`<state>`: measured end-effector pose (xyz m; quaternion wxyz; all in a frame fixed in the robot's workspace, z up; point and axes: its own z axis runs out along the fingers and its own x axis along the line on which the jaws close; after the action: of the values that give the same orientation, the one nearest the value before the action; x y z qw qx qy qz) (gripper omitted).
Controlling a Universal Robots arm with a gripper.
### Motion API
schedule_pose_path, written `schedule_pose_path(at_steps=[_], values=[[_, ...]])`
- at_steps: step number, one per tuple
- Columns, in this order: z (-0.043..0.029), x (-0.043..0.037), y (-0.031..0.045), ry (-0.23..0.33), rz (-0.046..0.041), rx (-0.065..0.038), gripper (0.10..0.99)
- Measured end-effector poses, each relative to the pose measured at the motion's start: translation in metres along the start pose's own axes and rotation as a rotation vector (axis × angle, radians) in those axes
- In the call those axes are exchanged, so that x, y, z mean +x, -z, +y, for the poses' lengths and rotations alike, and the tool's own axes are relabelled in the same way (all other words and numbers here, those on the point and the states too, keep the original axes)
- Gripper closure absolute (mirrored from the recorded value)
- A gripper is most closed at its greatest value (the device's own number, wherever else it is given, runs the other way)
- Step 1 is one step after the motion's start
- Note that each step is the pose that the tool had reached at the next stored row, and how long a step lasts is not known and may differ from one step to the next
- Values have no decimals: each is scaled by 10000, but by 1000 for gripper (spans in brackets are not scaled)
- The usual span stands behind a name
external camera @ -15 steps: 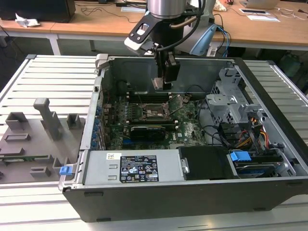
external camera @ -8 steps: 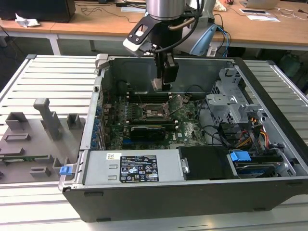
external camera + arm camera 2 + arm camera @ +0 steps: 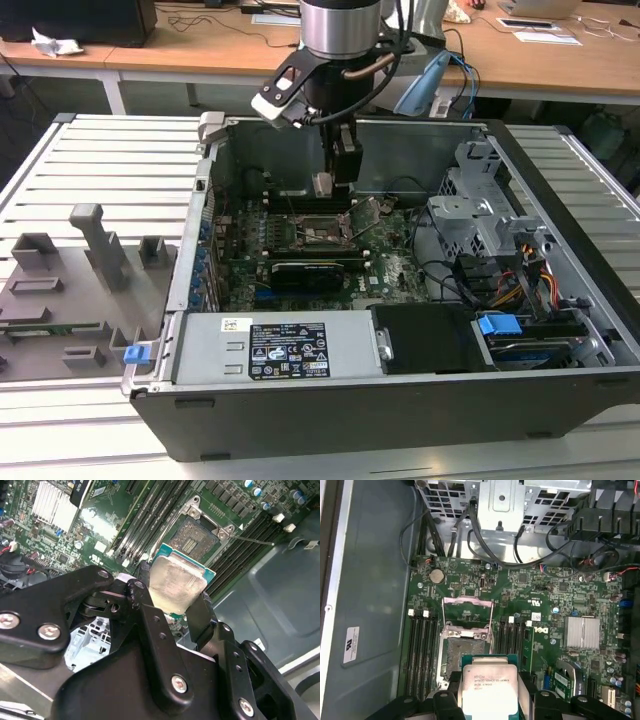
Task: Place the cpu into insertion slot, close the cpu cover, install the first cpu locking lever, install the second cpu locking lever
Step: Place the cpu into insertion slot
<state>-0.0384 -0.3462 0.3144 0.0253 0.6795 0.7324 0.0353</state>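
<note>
Of the 4 steps, none looks complete. The gripper (image 3: 176,600) is pinching the cpu (image 3: 177,582) by 2 opposite edges, its pale metal face toward both wrist cameras. The chip hangs inside the open computer case (image 3: 300,410) above the green board, near the insertion slot (image 3: 462,652) but not seated in it. In both wrist views the socket's dark grid lies bare. The cpu cover (image 3: 468,601) stands swung back from the socket on its hinge, so closing it and setting the 2 levers remain to be done. A thin metal rod (image 3: 252,541) beside the socket may be 1 released lever; the other I cannot pick out with confidence. In the first wrist view the chip overlaps the near edge of the socket, hiding that side. How high the chip sits above the socket cannot be judged. The chip's gripped edges are covered by the black fingers (image 3: 200,617).
</note>
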Motion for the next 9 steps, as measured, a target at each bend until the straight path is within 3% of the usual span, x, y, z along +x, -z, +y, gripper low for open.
schedule_pose_path(at_steps=[9], values=[[-9, 0, -43, -6, 1, -1, 553]])
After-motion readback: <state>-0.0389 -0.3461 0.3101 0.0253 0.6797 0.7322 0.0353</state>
